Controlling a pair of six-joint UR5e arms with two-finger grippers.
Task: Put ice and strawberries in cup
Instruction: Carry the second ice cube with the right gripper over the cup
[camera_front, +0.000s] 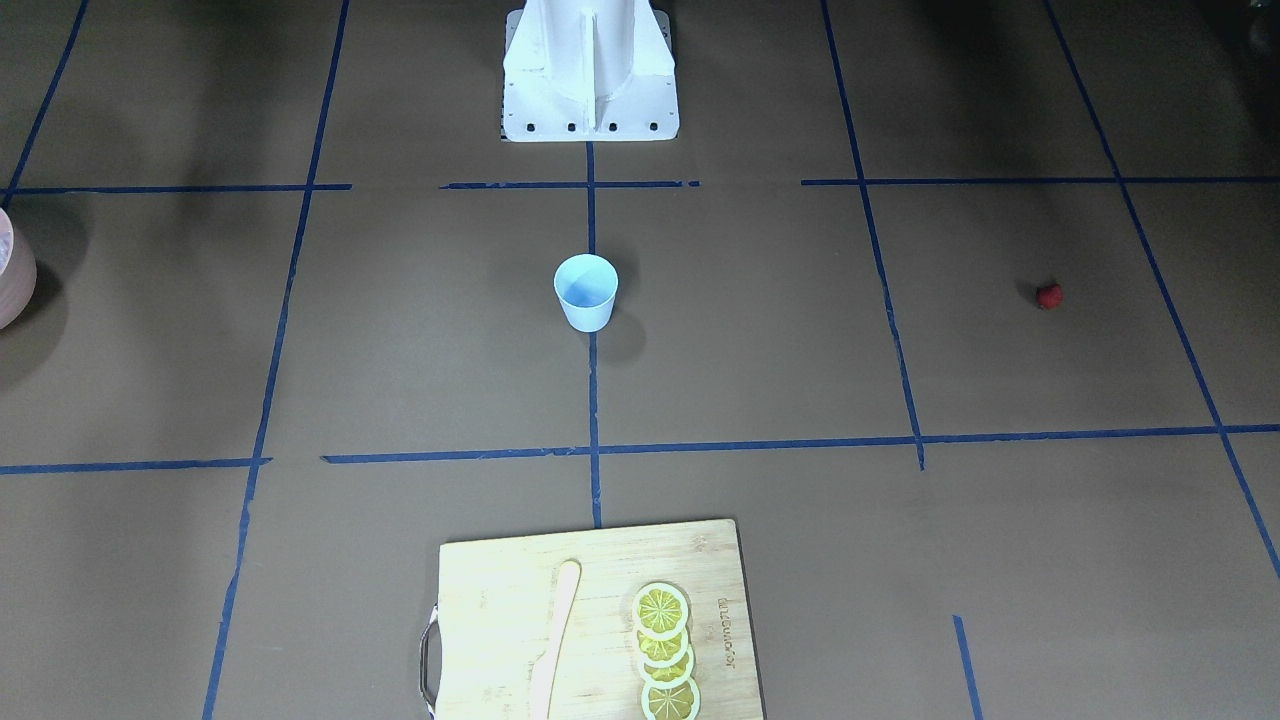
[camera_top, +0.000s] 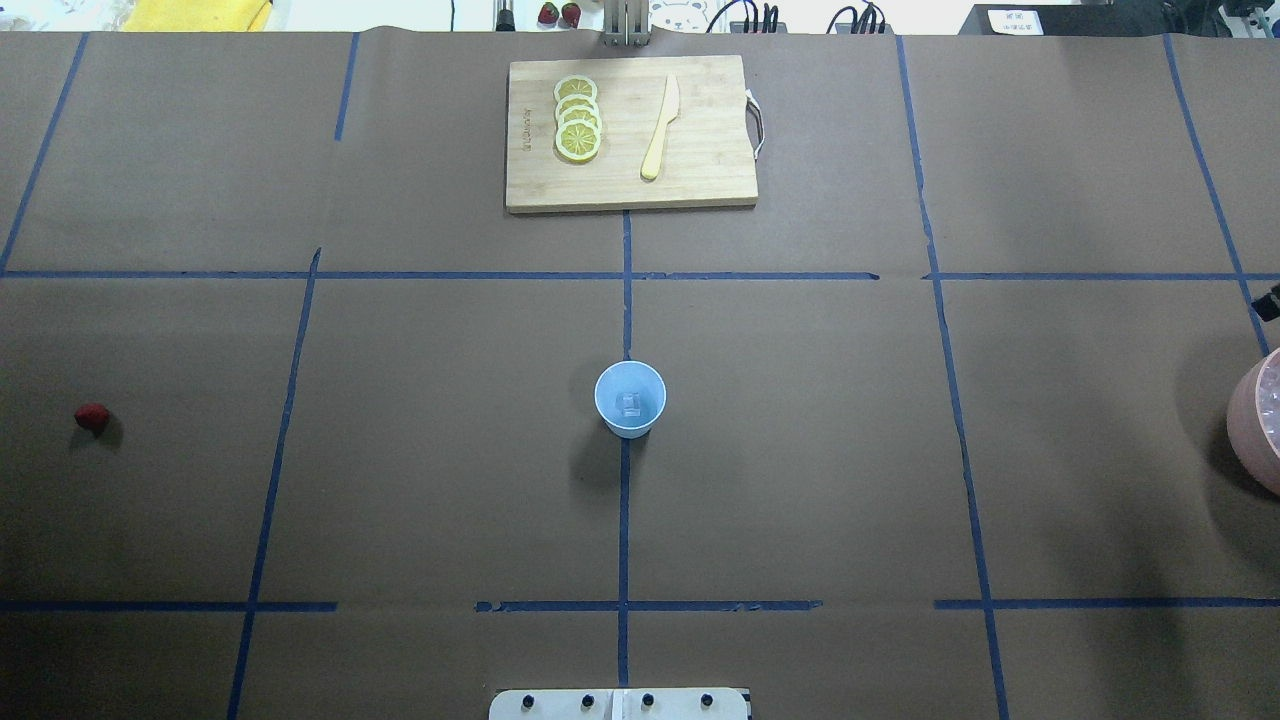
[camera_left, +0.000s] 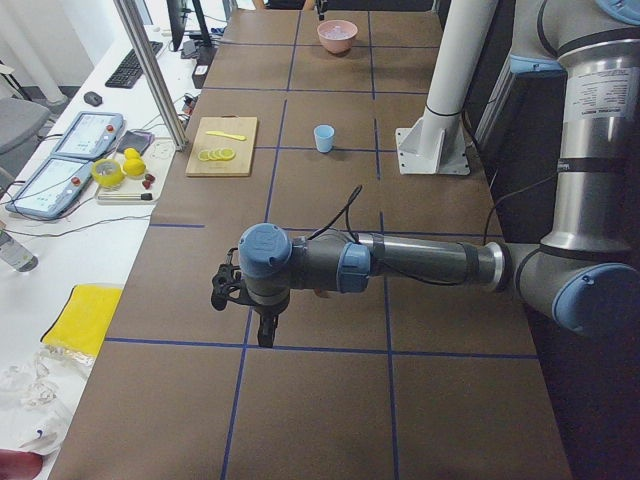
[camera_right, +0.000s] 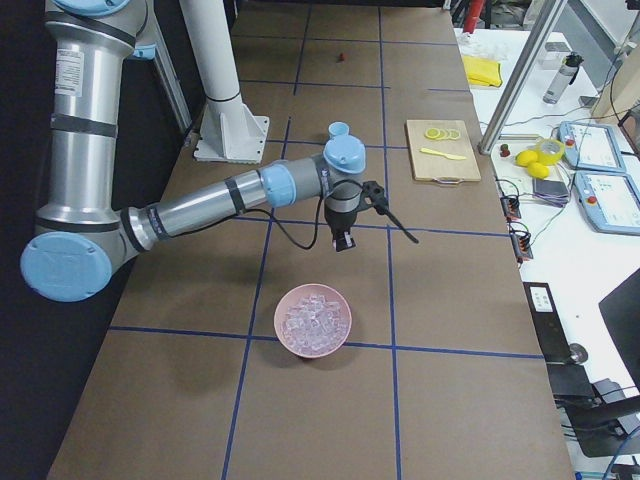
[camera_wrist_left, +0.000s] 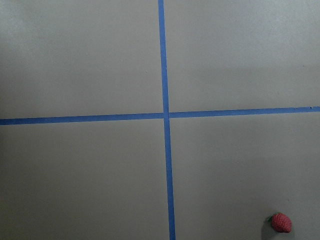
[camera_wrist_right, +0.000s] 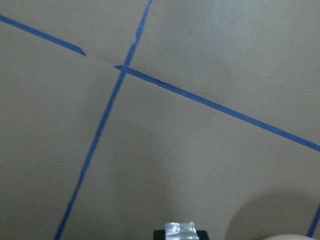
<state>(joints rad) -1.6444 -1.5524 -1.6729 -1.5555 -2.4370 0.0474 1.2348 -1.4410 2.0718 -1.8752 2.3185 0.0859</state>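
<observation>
The pale blue cup (camera_top: 630, 398) stands upright mid-table with one clear ice cube (camera_top: 630, 404) in it; it also shows in the front view (camera_front: 586, 290). The red strawberry (camera_top: 92, 417) lies alone on the table's left part and at the lower right of the left wrist view (camera_wrist_left: 281, 223). My left gripper (camera_left: 266, 333) hangs above the table near it; I cannot tell if it is open. My right gripper (camera_right: 342, 242) hovers between the cup and the pink bowl of ice (camera_right: 313, 320). In the right wrist view its tips (camera_wrist_right: 181, 234) hold a clear ice cube (camera_wrist_right: 181, 228).
A wooden cutting board (camera_top: 700, 170) with several lemon slices (camera_top: 578, 118) and a pale knife (camera_top: 660, 128) lies at the far edge. The robot base (camera_front: 590, 70) stands behind the cup. Blue tape lines cross the brown table.
</observation>
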